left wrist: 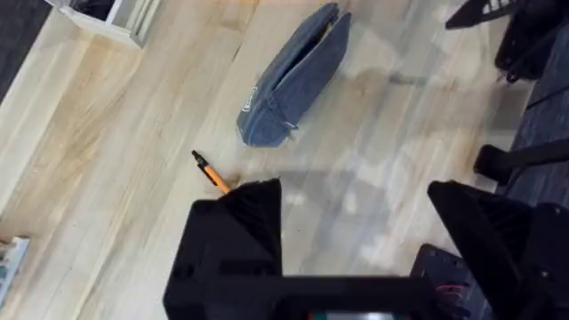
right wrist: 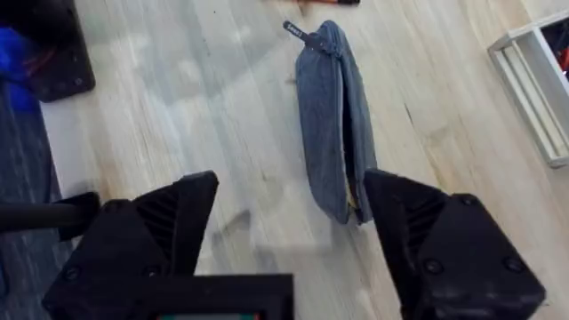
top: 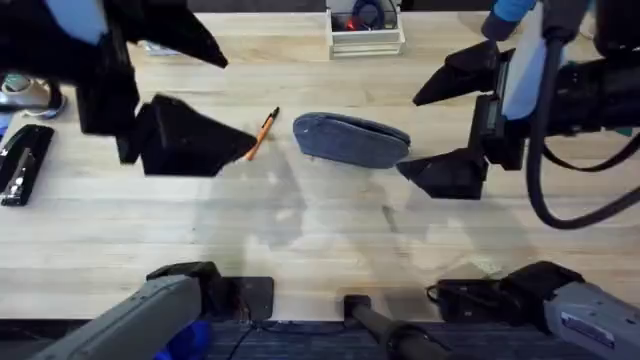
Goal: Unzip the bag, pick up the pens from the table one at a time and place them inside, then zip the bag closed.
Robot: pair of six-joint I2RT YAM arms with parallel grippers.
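1. Bag (top: 351,138) is lying on the table (top: 300,240) near centre, long axis across the view, upright on its base with the zipper seam running along the top; the zip appears to be gaping at the right gripper's end, though the wrist view is too tight to be sure.
2. Pen (top: 262,133) is lying just left of the bag, apart from it, partly under the left gripper; only one is showing.
3. Left gripper (top: 205,110) is hovering over the pen with jaws spread wide, holding nothing.
4. Right gripper (top: 452,125) is hovering at the bag's right end, jaws wide apart, also holding nothing; in its wrist view the bag end is sitting between the two fingers.
5. Zipper pull (right wrist: 294,32) is sticking out at the bag's far end, toward the pen.
6. Step in hand, as I judge it: steadying the bag and fetching the pen. Doing it well means the right jaws pinching one end without squashing the opening shut, while the left jaws are coming down square across the pen's shaft.
7. Surface: light wood planks, bare around the bag.
8. Surroundings: white tray (top: 365,30) at the far edge, a stapler (top: 22,165) at the far left.
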